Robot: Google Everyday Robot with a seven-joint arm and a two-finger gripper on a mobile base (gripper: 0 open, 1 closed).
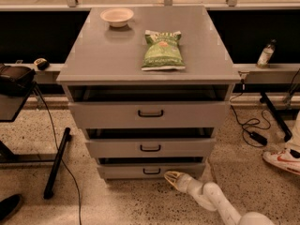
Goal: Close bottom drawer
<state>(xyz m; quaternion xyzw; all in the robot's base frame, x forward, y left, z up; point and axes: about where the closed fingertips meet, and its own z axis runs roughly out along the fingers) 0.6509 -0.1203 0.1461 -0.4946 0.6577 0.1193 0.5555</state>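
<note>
The bottom drawer [126,171] sits lowest in the cabinet [150,55], poking out a little, with a dark gap above it. The gripper [171,177] is low by its front edge, over the floor [117,200]. It is pinched shut.

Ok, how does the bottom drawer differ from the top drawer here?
The bottom drawer has a slimmer, narrower front than the top drawer. The top drawer shows a bigger dark gap above it than the bottom drawer. The gripper sits by the bottom drawer's front, right of its handle, away from the top drawer. Both are grey with black loop handles.
</note>
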